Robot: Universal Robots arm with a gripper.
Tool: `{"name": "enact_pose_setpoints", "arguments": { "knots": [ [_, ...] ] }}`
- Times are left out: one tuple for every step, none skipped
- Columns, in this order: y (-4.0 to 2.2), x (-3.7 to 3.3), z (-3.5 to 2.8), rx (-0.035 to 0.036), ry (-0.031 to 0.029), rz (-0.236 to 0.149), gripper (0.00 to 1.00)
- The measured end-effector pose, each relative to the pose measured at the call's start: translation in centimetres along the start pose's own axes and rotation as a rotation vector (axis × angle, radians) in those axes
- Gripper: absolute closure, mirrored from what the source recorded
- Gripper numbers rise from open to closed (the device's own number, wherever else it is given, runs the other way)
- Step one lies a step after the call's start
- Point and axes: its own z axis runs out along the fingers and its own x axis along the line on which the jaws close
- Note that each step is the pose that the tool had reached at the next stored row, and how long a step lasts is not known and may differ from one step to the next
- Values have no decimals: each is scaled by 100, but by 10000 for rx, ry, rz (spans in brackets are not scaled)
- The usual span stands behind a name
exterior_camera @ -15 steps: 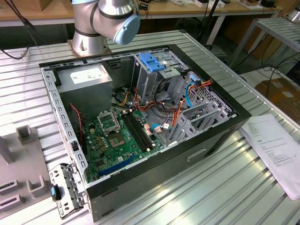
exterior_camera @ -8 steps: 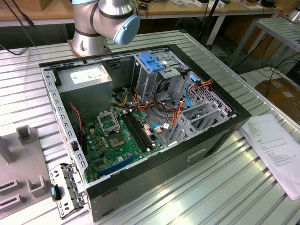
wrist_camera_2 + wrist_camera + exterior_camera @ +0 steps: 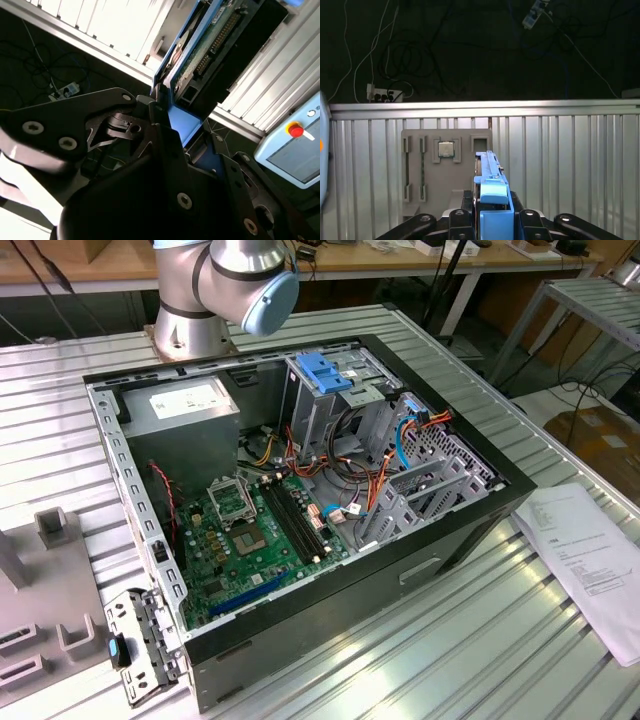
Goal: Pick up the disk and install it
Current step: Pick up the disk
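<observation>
Grips the disk [image 3: 486, 167] by the blue carrier frame at its near end, with the end effector [image 3: 492, 207] closed narrow against both flat sides. Carries it on edge, jutting straight out beyond the fingertips, its green circuit-board face visible in the second wrist view. Beyond the end effector in the first wrist view, looks onto the ribbed metal counter [image 3: 570, 175] and a grey fixture plate [image 3: 420, 195] lying there, with a small square chip [image 3: 445, 148] seated in one recess.
</observation>
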Motion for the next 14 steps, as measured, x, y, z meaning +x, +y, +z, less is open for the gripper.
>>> {"name": "enact_pose_setpoints", "arguments": {
  "knots": [
    [0,0,-13,1,0,0,63],
    [0,0,-17,3,-1,0,63],
    [0,0,-17,3,-2,0,63],
    [0,0,-17,3,-2,0,63],
    [0,0,-17,3,-2,0,63],
    [0,0,-17,3,-2,0,63],
    [0,0,-17,2,-3,0,63],
    [-2,0,-17,4,-3,0,63],
    [-13,0,-18,2,-2,-1,63],
    [-22,0,-17,2,-3,-1,63],
    [-34,-1,-17,2,-3,0,63],
    [-56,-1,-17,2,-3,0,63],
    [-69,-2,-16,3,-3,0,63],
    [-84,-2,-17,2,-3,0,63]
  ]
}}
